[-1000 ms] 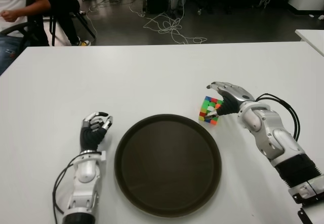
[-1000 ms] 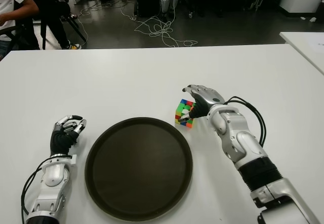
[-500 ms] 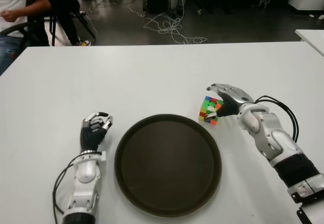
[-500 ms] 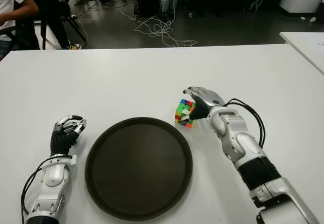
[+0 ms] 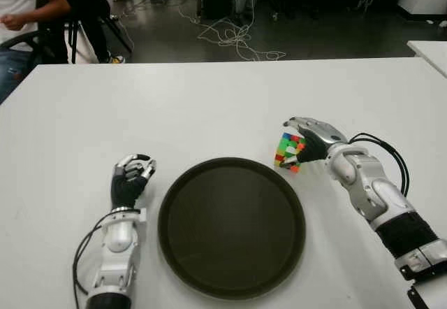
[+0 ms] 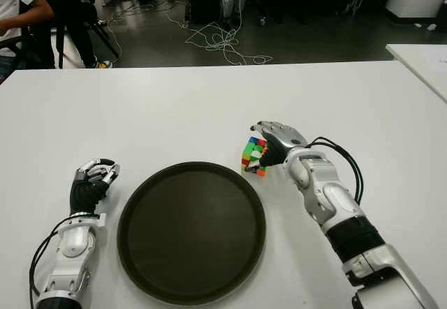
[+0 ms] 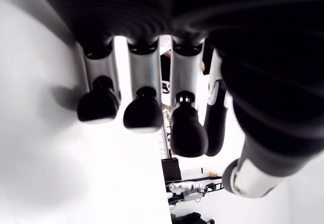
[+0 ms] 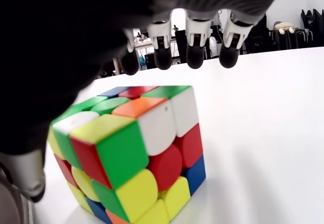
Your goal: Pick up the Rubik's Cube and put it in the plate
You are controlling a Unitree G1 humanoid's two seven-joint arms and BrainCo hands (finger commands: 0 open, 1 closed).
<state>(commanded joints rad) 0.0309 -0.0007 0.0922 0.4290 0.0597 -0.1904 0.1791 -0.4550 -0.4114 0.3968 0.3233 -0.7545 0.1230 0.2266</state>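
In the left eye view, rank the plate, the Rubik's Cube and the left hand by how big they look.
1. plate, by far the largest.
2. left hand, fingers curled, beside the plate on its left.
3. Rubik's Cube, smallest, though it sits farther from the camera.

Head stereo pair overlooks table (image 5: 209, 99); wrist cameras close on hands.

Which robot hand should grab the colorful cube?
The right hand: it hovers open over the Rubik's Cube. The left hand is curled across the plate, far from it.
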